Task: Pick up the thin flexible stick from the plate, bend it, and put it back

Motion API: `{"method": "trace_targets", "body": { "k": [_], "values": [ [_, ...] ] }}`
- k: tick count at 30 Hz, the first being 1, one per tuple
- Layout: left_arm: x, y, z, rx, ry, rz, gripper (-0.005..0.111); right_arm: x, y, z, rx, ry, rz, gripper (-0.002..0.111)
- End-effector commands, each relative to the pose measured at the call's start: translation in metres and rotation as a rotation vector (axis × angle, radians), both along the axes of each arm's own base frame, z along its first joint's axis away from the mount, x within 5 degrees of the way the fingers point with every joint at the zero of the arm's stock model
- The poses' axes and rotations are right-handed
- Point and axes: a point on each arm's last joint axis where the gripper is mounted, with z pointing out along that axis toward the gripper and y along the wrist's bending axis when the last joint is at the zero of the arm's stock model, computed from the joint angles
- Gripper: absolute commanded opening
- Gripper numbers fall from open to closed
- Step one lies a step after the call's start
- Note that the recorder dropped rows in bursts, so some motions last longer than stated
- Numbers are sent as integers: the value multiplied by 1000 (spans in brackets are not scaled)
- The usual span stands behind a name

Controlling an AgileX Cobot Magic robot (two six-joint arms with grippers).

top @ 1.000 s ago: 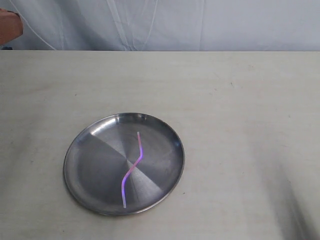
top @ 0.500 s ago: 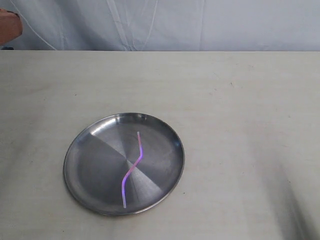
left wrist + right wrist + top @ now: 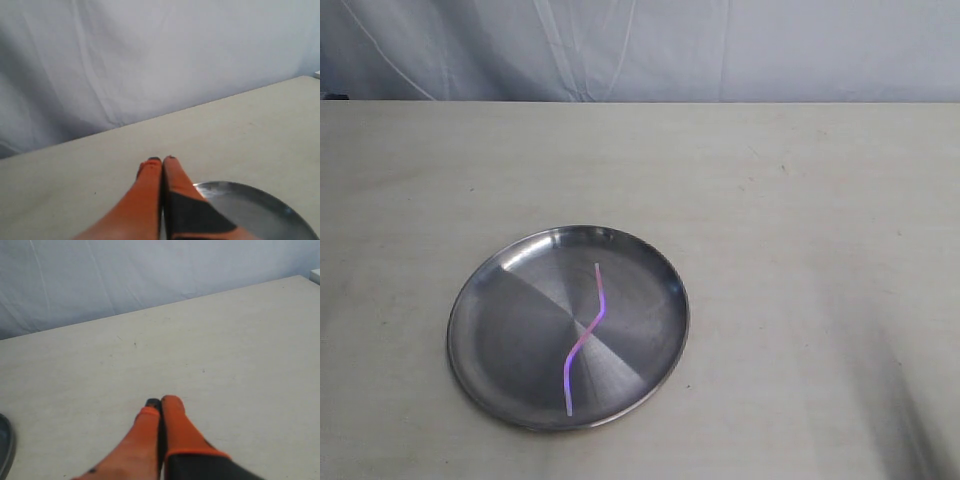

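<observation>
A pale beige desk [image 3: 800,200] fills most of the exterior view, with a wrinkled white cloth [image 3: 670,50] hanging behind its far edge. On the desk, left of centre and toward the near side, sits a round, shallow, shiny grey brushed-steel plate [image 3: 480,310] with a low raised rim.

Inside the plate lies a very thin, translucent pink-to-purple plastic stick [image 3: 586,330]. It is bent rather than straight. It runs from the far middle of the dish toward the near rim in a gentle S-shaped wave, pink at the middle bend and purple along the stretch toward the near end. The whole stick rests on the plate's flat floor, inside the rim, lying free.

The left wrist view shows the left hand [image 3: 162,160]: two orange fingers with black patches, pressed together side by side, tips meeting with no gap and nothing held between them. It is held above the desk, and part of the plate [image 3: 260,210] shows close beside the fingers.

The right wrist view shows the right hand [image 3: 161,401], with the same orange fingers. It is likewise closed, finger against finger, gripping nothing, above the desk surface. A thin sliver of the plate's rim [image 3: 5,445] shows here, well apart from the fingers.
</observation>
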Motion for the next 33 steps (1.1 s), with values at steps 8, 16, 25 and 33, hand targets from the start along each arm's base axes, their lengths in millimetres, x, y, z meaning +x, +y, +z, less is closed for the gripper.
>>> {"method": "trace_targets", "body": {
  "k": [8, 16, 25, 33],
  "values": [
    [-18, 17, -64, -107, 33, 221, 0, 0, 0, 0, -4, -12, -6, -1],
    [-18, 18, -98, -86, 123, 238, 0, 0, 0, 0, 4, -13, -6, -1],
    [-18, 19, -101, -88, 55, 251, 0, 0, 0, 0, 4, -13, -6, -1],
    [-19, 20, -100, -68, 38, 252, 0, 0, 0, 0, 4, -13, -6, -1]
  ]
}}
